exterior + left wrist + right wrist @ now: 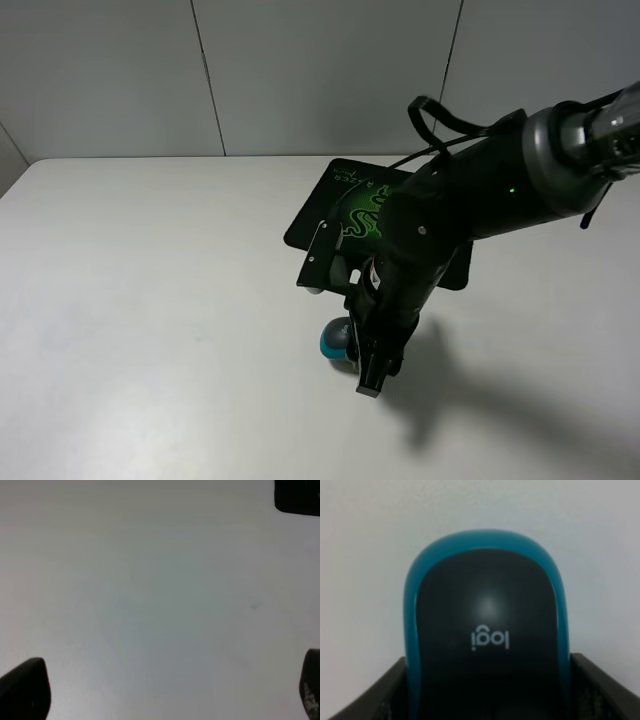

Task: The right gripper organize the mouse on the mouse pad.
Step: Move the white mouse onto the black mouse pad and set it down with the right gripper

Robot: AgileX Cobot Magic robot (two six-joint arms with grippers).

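Observation:
The mouse (334,341), dark on top with teal sides, is held above the white table just in front of the mouse pad (352,192), off its near edge. The pad is black with a green snake logo, and the arm hides part of it. My right gripper (352,350) reaches down over the mouse. In the right wrist view the mouse (487,625) fills the gap between the two black fingers (372,697), which press against its sides. My left gripper (167,685) is open over bare table and does not appear in the high view.
The white table (150,300) stretches wide to the left and front. A grey panelled wall (320,70) stands behind it. A dark shape (298,497) sits at a corner of the left wrist view.

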